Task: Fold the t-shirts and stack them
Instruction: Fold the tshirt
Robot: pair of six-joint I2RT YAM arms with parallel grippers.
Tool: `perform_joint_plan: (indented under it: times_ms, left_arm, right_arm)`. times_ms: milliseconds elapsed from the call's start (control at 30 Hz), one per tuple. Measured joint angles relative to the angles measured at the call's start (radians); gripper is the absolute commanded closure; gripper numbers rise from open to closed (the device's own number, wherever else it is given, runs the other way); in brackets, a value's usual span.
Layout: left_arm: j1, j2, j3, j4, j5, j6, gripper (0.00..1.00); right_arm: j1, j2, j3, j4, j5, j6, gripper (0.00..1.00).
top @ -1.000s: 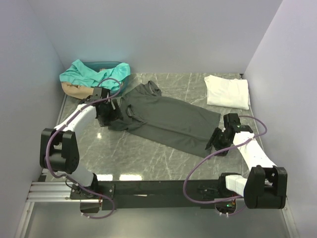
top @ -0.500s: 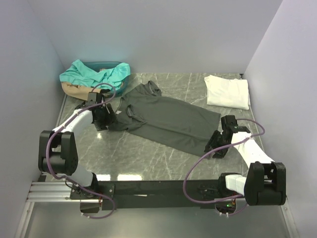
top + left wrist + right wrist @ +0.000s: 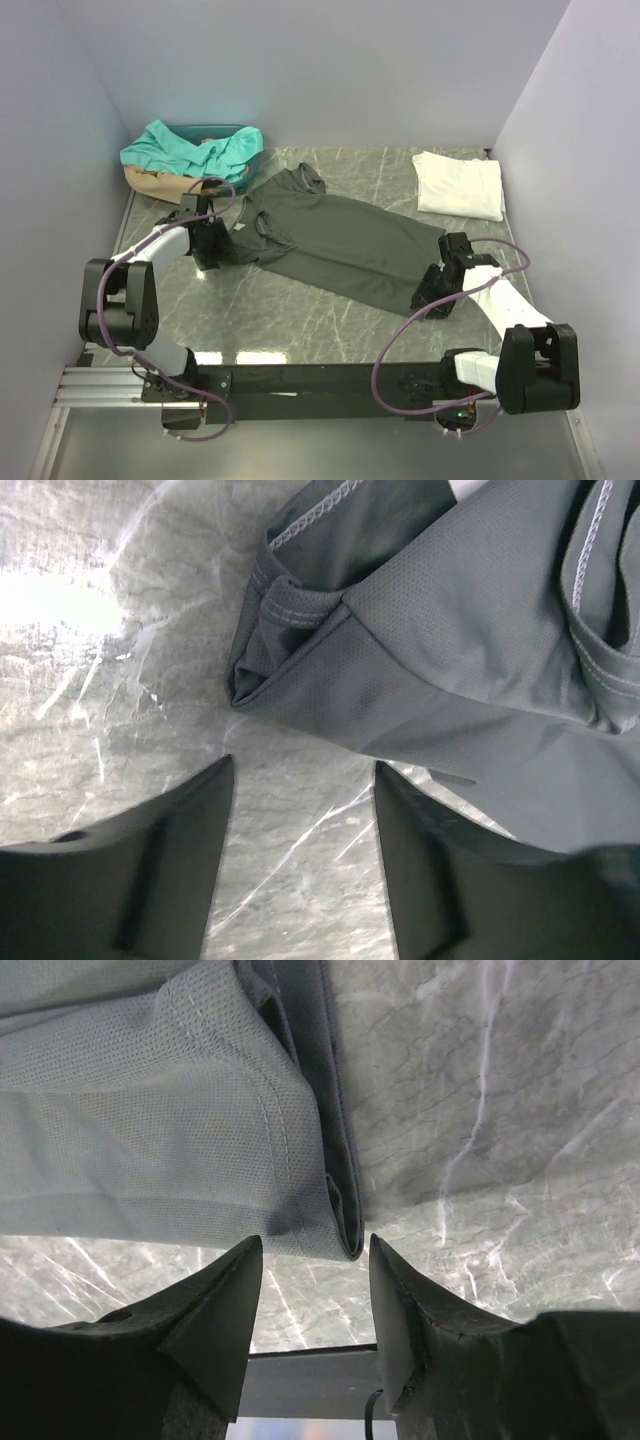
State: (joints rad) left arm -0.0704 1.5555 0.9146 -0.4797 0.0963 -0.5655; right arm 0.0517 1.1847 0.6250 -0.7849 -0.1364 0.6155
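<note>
A dark charcoal grey t-shirt (image 3: pixel 335 240) lies folded lengthwise, running diagonally across the marble table. My left gripper (image 3: pixel 222 247) sits low at its sleeve end; in the left wrist view that gripper (image 3: pixel 303 770) is open, with bare table between its jaws and the folded sleeve (image 3: pixel 300 650) just ahead. My right gripper (image 3: pixel 430 292) is at the hem corner; in the right wrist view this gripper (image 3: pixel 313 1252) stands open, the hem corner (image 3: pixel 335 1225) just beyond its tips. A folded white t-shirt (image 3: pixel 459 185) lies at the back right.
A bin at the back left holds a teal shirt (image 3: pixel 195 150) and a tan one (image 3: pixel 150 182). Grey walls enclose the table on three sides. The black base rail (image 3: pixel 320 380) runs along the near edge.
The left gripper has dropped lower toward the table at the sleeve and its jaws have narrowed. The right gripper has lowered slightly at the hem corner.
</note>
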Motion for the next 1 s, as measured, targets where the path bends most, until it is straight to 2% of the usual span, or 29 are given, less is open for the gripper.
perform_joint_plan:
  times_ms: [133,233,367,433,467,500,633,1000]
  left_arm:
    - [0.000,0.014,-0.001,0.019,-0.004,-0.006,0.52]
    - [0.000,0.037,-0.001,0.029,-0.007,-0.007,0.54]
    - [0.000,0.058,-0.001,0.043,-0.007,-0.007,0.55]
    - [0.000,0.068,-0.001,0.055,-0.007,-0.008,0.65]
    - [0.000,0.072,-0.001,0.059,-0.008,-0.009,0.69]
    - [0.000,0.077,-0.001,0.064,-0.010,-0.008,0.78]
    - [0.000,0.093,-0.001,0.087,-0.015,-0.006,0.99]
    - [0.002,0.097,0.041,0.041,-0.097,0.032,0.99]
  right_arm:
    - [0.025,0.012,0.000,0.005,0.008,0.013,0.50]
    - [0.042,0.024,-0.005,0.011,0.014,0.020,0.55]
    - [0.053,0.042,-0.005,0.015,0.019,0.023,0.67]
    - [0.055,0.050,-0.005,0.015,0.021,0.023,0.73]
    - [0.055,0.053,-0.005,0.015,0.023,0.023,0.81]
    - [0.056,0.055,-0.005,0.015,0.024,0.022,0.84]
    - [0.058,0.064,-0.005,0.016,0.024,0.021,0.99]
    - [0.090,0.068,0.016,-0.026,0.050,0.016,1.00]
